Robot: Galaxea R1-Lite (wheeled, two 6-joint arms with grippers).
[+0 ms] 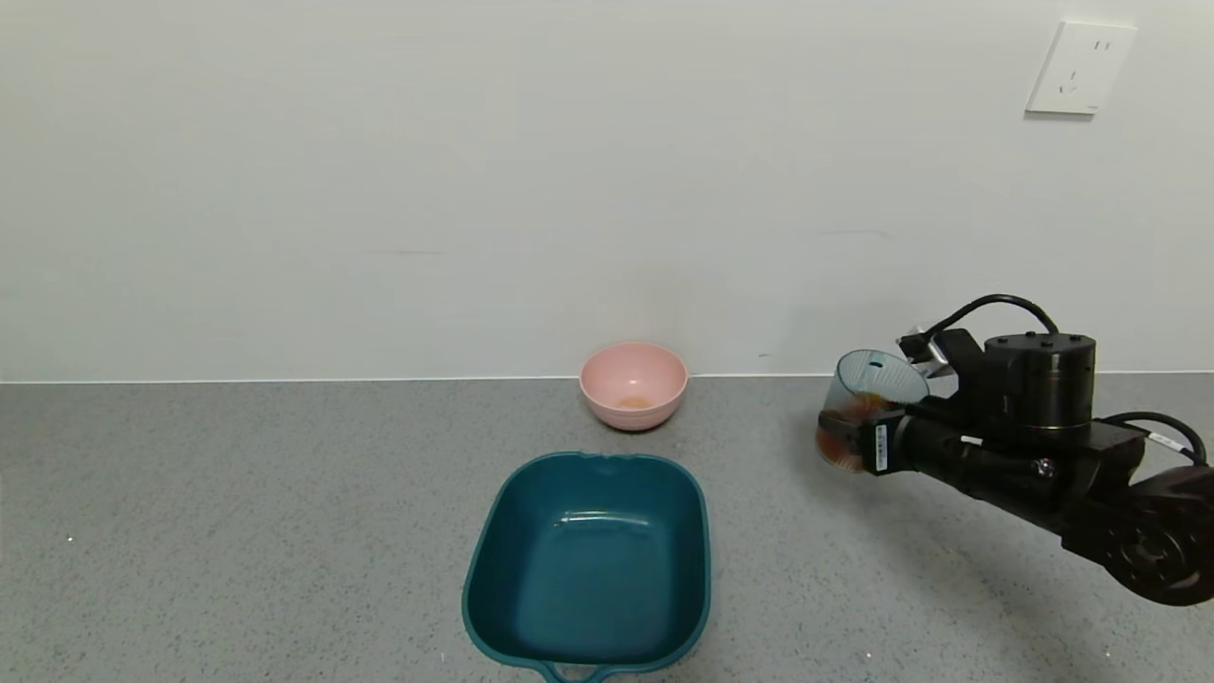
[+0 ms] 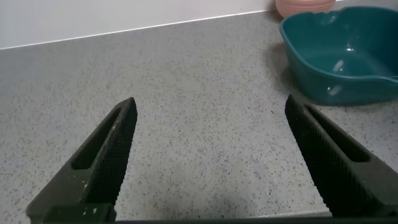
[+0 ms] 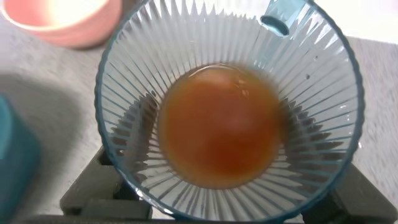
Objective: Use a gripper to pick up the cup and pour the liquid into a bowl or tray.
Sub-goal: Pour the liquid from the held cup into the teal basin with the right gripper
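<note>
Teal tray is sitting lower centre of the head view; pink bowl is lying beyond it. Right gripper, mid-right, is clasping the cup of reddish-brown liquid, held tilted. Left gripper is hanging with fingers spread wide over the counter.

No legible text, brand, number or sign is found in any view. A small white label is seen on a finger of the right gripper, next to the held cup; dark marks are printed on it, but nothing can be read. A white wall socket plate is mounted on the wall at upper right; only its slot openings are shown, no lettering can be made out.
</note>
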